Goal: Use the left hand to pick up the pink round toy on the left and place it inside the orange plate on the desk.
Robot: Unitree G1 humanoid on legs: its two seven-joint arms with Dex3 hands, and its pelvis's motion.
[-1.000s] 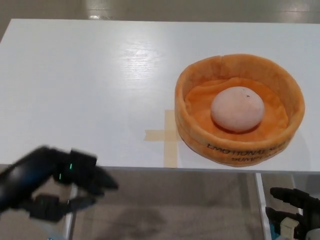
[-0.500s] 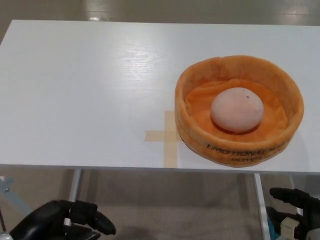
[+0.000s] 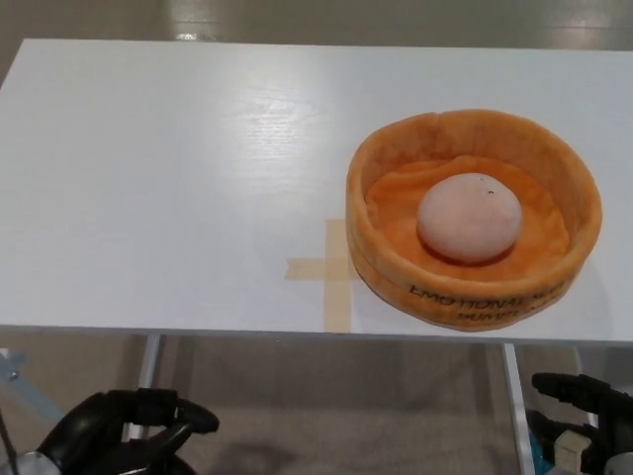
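Pink round toy (image 3: 469, 218) inside "EMOTIONAL"-lettered orange plate (image 3: 396, 272); left hand (image 3: 114, 440) empty, fingers apart.

We see a soft, matt orange cloth plate (image 3: 473, 292), a smooth pale-pink matt toy (image 3: 469, 218), and a glossy white bench (image 3: 178, 178).

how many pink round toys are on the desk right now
1. The pink round toy lies inside the orange plate, on the right part of the desk. No others are visible.
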